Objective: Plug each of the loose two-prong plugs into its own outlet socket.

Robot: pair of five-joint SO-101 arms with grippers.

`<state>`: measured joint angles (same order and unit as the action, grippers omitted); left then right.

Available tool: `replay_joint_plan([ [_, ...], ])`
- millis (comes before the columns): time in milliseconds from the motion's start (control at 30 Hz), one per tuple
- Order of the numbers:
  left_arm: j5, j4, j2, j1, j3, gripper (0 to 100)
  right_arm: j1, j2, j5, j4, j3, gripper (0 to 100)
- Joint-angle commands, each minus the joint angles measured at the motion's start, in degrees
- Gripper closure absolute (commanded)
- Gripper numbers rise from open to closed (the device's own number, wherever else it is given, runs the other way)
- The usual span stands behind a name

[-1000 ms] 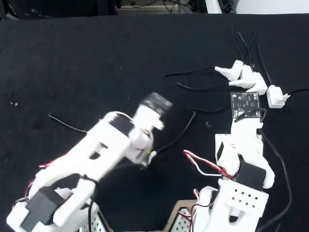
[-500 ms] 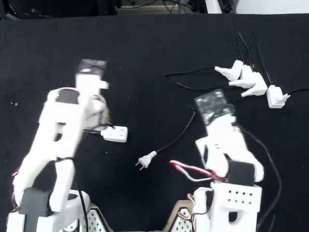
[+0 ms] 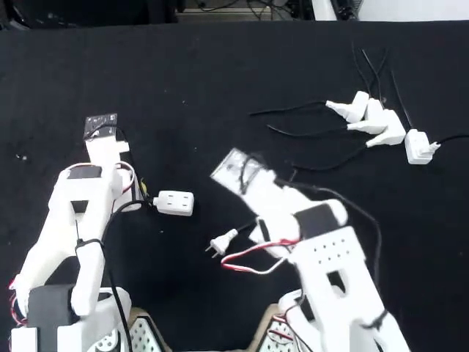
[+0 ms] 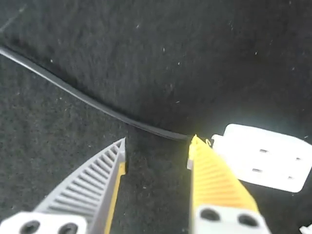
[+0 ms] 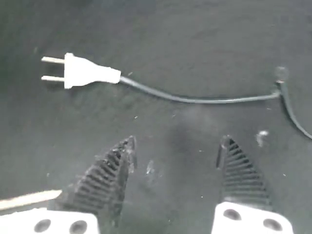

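A white outlet socket [image 3: 174, 202] lies on the black table left of centre, and its black cord [image 4: 87, 100] crosses in front of my left gripper. My left gripper [image 4: 156, 146] is open just beside the socket [image 4: 265, 156], its yellow finger [image 4: 209, 175] close to the socket's cord end, with nothing held. A loose white two-prong plug [image 3: 223, 242] lies at the middle front. My right gripper [image 5: 178, 142] hangs open a short way behind this plug [image 5: 83, 73], above its thin cord [image 5: 195, 100]. In the high view the right arm [image 3: 293, 213] leans in over the cord.
At the back right a cluster of white sockets and plugs [image 3: 370, 119] lies with another white block [image 3: 418, 145] and several black cords. A red and white wire loop [image 3: 245, 262] hangs off the right arm near the plug.
The left arm swung from the middle to the left and now stands beside the socket. The right arm swung from the back-right cluster to the middle, over the loose plug's cord.
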<state>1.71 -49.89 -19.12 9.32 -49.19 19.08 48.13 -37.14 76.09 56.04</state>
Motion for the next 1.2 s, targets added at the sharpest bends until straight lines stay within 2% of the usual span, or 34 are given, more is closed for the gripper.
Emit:
replay_joint_plan([
  [0, 0.9, 3.7, -0.8, 0.2, -0.5, 79, 2.4, -1.6, -5.6, -0.6, -0.3, 73.4],
  [200, 0.9, 8.5, -0.4, 0.0, -3.4, 79, 2.5, -2.2, -14.2, -8.7, 5.5, 73.4],
  [467, 1.1, 8.0, -1.0, -0.7, -6.0, 79, 2.7, -2.2, -14.7, -9.9, 5.9, 73.4],
  [667, 1.6, 1.6, -1.0, -3.7, -3.8, 79, 2.7, -2.2, -14.7, -10.3, 6.1, 73.4],
  [833, 3.5, 0.9, -1.1, -3.4, -3.2, 79, 2.7, -4.4, -15.1, -11.9, 5.2, 73.4],
  [933, 3.5, 0.8, -1.1, -2.5, -3.2, 79, 2.8, -7.8, -22.6, -10.9, 5.1, 73.4],
  [1167, 3.5, -1.0, -1.1, 5.4, -0.7, 79, 2.8, -10.3, -38.7, -7.6, 5.1, 73.4],
])
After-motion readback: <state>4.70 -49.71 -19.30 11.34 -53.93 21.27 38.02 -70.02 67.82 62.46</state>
